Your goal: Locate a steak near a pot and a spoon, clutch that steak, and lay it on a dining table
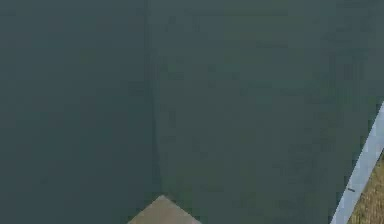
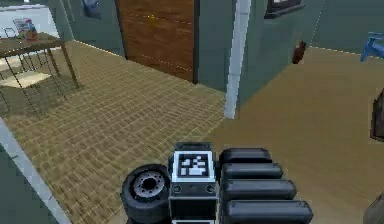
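A wooden dining table (image 2: 42,47) stands at the arm side view's far left, with small things on it, one of them red (image 2: 30,35). Pale chairs (image 2: 25,80) are set around it. At that view's bottom edge the arm (image 2: 250,188) is drawn in, with a white marked square (image 2: 193,166) at its end. Left of the square sits the gripper's dark round body (image 2: 148,192). Its far end cannot be made out, so I cannot tell whether it holds anything.
A dark teal wall corner (image 1: 155,100) stands close ahead, with a white frame (image 1: 362,165) at the forward view's right. In the arm side view are a wooden door (image 2: 157,35), a white post (image 2: 237,60), open brick-pattern floor (image 2: 110,120) and a blue thing (image 2: 372,45) far right.
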